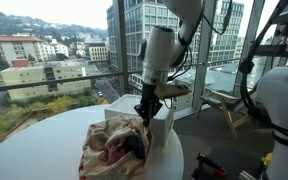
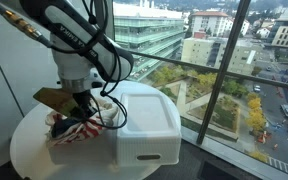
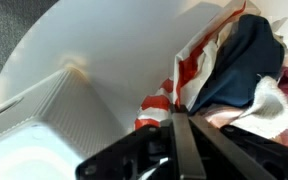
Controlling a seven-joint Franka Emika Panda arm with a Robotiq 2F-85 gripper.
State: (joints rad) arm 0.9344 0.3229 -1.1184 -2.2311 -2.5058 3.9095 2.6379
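The hand (image 3: 178, 126) was clenched, its two dark fingers (image 3: 190, 142) pressed together with no gap showing between them in the wrist view. Its tips were down at the edge of a crumpled heap of red, white and dark blue cloth (image 3: 229, 70), right by a red-and-white striped fold. Whether any fabric was pinched between the fingers could not be told. In both exterior views the hand (image 1: 147, 106) (image 2: 81, 108) pointed straight down and met the top of the heap (image 1: 114, 148) (image 2: 72, 131), on the side nearest the box.

The heap lay bunched on a round white worktop (image 1: 29, 152) (image 2: 26, 152) (image 3: 114, 45). The dark blue piece sat uppermost in the wrist view, with pale and red-patterned cloth around it.

Just beside the heap stood a large white plastic box with rounded corners (image 2: 146, 122) (image 1: 165, 130) (image 3: 29, 135), touching or nearly touching the cloth. In an exterior view it took up the window side of the worktop.

The white jointed robot arm (image 1: 159, 50) (image 2: 74, 60) rose from the hand, with black cables looped along it. Behind the worktop, tall glass windows (image 1: 54, 60) (image 2: 234, 70) looked out on city buildings and trees.
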